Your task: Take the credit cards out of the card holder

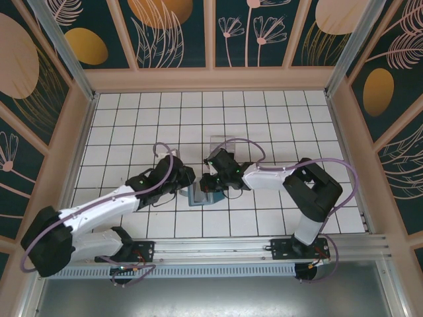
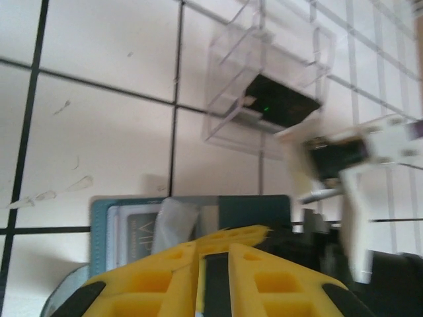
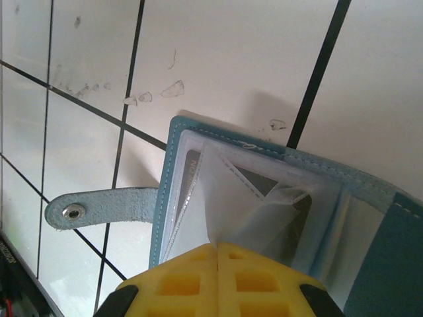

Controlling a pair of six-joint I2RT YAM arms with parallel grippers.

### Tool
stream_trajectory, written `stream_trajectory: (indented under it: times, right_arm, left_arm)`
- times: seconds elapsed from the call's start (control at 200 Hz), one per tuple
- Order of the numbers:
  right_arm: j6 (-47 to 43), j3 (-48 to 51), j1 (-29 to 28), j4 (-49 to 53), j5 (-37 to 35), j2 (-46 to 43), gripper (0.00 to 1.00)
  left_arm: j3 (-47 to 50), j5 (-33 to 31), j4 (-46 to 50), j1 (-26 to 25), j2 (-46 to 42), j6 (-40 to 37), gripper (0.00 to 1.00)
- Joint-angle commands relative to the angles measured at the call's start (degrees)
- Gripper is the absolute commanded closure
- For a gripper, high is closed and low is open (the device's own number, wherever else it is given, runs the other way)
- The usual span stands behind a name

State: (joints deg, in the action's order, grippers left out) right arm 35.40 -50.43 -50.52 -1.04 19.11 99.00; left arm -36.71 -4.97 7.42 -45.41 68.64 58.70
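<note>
Card holder (image 1: 198, 197) lies open and flat on the tiled bench (image 1: 132, 119), between the two hands. Its snap strap (image 3: 99, 206) is stretched out sideways on the tiles.

Right hand (image 3: 217, 249): fingers pressed together over the holder's inner side. They pinch a clear plastic sleeve (image 3: 244, 198), which rises in a tent to the tips.

Left hand (image 2: 208, 254): above one long edge of the holder. Fingers are narrow, with only a dark slit between them. A pale flap of sleeve rises toward the tips; cannot tell if it is gripped.

Pale card (image 2: 132, 232) sits in a sleeve at one end of the holder, with faint print on its face. A darker patch shows through the tented sleeve; cannot tell if it is the second card.

Clear slotted stand (image 2: 264, 79) stands on the bench beyond the holder, apart from it. There is a dark flat shape inside it, too blurred to name.
</note>
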Motion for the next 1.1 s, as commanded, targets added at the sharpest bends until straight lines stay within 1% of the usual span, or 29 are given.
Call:
stream_trajectory:
  times: [0.0, 0.23, 0.46, 0.836, 1.096]
  right_arm:
    - [1.55, 2.58, 1.38, -4.32, 2.94, -2.66, 0.99]
    - [1.43, 4.61, 2.93, -6.71, 5.32, -2.79, 0.99]
    - [2.47, 6.6, 3.2, -10.21, 7.42, -2.62, 0.99]
    - [3.22, 9.49, 3.46, -14.07, 8.75, -4.26, 0.98]
    - [3.0, 10.2, 3.52, -14.35, 8.91, -5.24, 0.98]
  left_arm:
    - [0.02, 1.49, -0.33, 1.73, 3.27, 1.77, 0.81]
    - [-0.41, 4.88, -1.55, 3.52, 9.7, 1.02, 0.81]
    - [-3.14, 7.55, -1.39, 3.63, 14.98, -1.06, 0.82]
    - [-4.77, 7.93, 2.28, 3.64, 18.34, -1.66, 0.83]
    - [-6.75, 9.45, 4.11, 3.69, 19.21, -4.5, 0.84]
